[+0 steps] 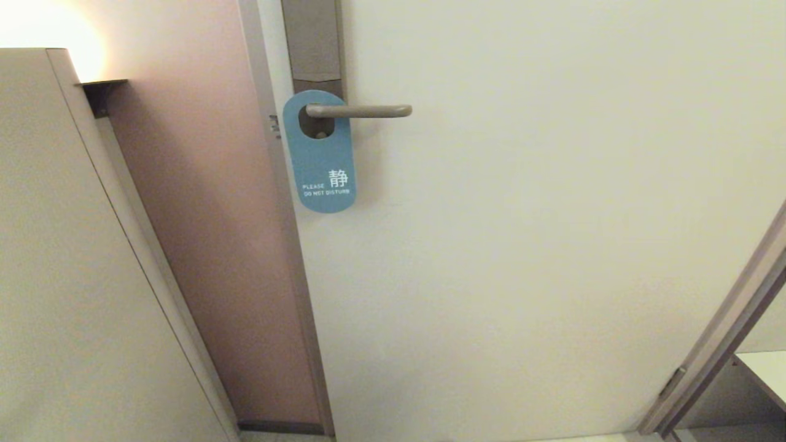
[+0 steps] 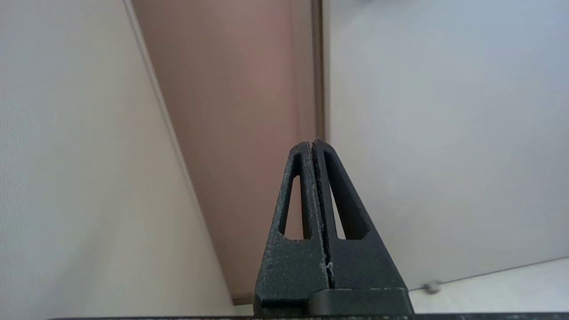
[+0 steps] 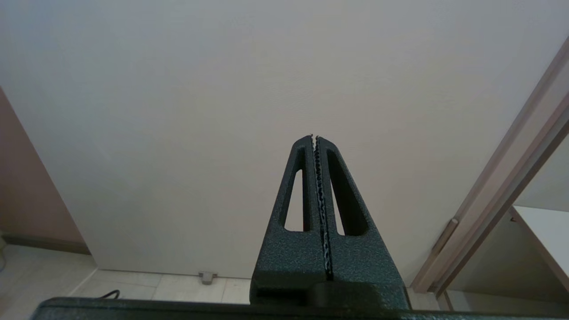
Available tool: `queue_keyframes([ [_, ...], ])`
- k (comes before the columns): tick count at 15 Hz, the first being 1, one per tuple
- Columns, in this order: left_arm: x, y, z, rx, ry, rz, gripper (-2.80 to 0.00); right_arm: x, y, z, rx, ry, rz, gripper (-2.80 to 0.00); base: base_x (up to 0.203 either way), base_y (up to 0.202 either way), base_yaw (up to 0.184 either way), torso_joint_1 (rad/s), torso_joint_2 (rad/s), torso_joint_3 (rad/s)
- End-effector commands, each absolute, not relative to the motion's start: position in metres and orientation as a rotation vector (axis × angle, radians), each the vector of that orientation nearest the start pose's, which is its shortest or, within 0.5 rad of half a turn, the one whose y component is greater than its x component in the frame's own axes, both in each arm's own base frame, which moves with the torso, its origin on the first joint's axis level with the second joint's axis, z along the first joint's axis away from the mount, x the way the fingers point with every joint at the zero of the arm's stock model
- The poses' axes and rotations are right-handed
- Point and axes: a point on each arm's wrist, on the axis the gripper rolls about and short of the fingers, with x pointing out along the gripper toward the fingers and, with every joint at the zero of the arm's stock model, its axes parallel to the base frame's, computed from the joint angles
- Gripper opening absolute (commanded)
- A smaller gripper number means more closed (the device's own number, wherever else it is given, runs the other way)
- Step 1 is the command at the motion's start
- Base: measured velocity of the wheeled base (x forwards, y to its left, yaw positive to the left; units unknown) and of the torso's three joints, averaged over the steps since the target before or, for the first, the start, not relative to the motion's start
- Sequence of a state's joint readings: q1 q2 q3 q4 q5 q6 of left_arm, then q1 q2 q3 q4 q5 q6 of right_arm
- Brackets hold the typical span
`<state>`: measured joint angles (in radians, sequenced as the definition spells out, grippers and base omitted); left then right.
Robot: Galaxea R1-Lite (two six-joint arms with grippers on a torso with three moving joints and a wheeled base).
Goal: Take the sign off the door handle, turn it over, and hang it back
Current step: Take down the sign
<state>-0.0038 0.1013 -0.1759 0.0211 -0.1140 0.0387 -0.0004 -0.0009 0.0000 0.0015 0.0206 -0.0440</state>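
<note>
While the sign (image 1: 322, 161) hangs blue side out on the door handle (image 1: 359, 111), you see your left claw (image 2: 312, 144) and right claw (image 3: 314, 138) squeezed tight, holding nothing, away from that handle.

Matt blue sign (image 1: 322, 161) on satin metal door handle (image 1: 362, 111)

blue sign (image 1: 322, 161), beige-bronze door handle (image 1: 362, 111)

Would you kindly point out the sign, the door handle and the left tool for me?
sign (image 1: 323, 162): head view, blue face below its hole.
door handle (image 1: 362, 111): head view, middle of the bar.
left tool (image 2: 314, 143): left wrist view, closed tips.
</note>
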Motion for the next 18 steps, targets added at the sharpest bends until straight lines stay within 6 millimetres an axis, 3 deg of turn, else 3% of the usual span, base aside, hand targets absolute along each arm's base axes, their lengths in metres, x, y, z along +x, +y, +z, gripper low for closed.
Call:
queue_keyframes([
  [1, -0.011, -0.002, 0.156, 0.011, 0.017, -0.148, -2.80, -0.023, 0.000, 0.075, -0.045, 0.003, 0.020, -2.80, 0.000, 0.000, 0.000, 0.000, 0.00, 0.000],
  [5, 0.018, -0.004, 0.204, -0.046, 0.073, -0.218, -2.80, -0.023, 0.000, 0.075, -0.044, 0.002, 0.020, -2.80, 0.000, 0.000, 0.000, 0.000, 0.00, 0.000],
  [8, 0.046, -0.009, 0.224, -0.091, 0.112, -0.258, -2.80, -0.023, 0.000, 0.075, -0.044, 0.001, 0.022, -2.80, 0.000, 0.000, 0.000, 0.000, 0.00, 0.000],
  [15, 0.133, -0.024, 0.253, -0.215, 0.166, -0.397, -2.80, -0.023, 0.000, 0.075, -0.046, 0.001, 0.021, -2.80, 0.000, 0.000, 0.000, 0.000, 0.00, 0.000],
  [18, 0.154, -0.027, 0.251, -0.251, 0.189, -0.471, -2.80, -0.023, 0.000, 0.075, -0.044, 0.001, 0.022, -2.80, 0.000, 0.000, 0.000, 0.000, 0.00, 0.000],
])
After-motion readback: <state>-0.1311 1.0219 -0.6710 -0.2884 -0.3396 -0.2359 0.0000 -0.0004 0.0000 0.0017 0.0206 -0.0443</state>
